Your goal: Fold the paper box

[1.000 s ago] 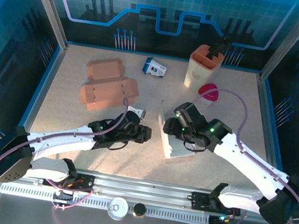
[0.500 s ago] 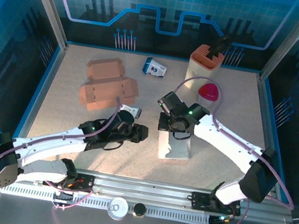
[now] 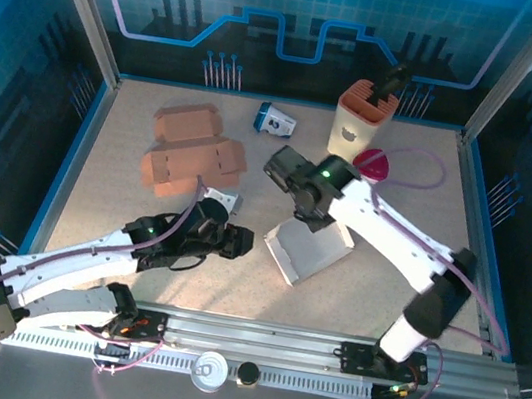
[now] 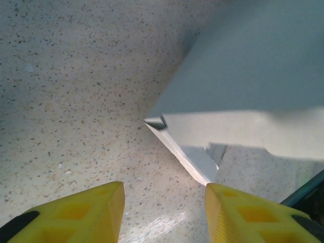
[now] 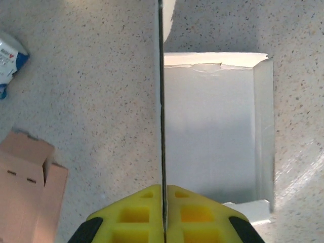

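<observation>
The white paper box lies partly opened in the middle of the table, its open tray facing up. My right gripper is at the box's far edge, shut on one thin upright wall of it. In the right wrist view that wall runs edge-on up from the closed fingertips, with the box's inside to the right. My left gripper stands open just left of the box. In the left wrist view the box's corner flap lies ahead of the gripper, close to the right finger.
One opened brown cardboard box lies at the back left. A small blue and white carton, a beige holder and a pink object stand at the back. In the right wrist view a brown box is at lower left.
My right gripper has moved towards the back with the box's wall in it, and the box has turned and spread flatter. My left gripper has drawn back a little to the left.
</observation>
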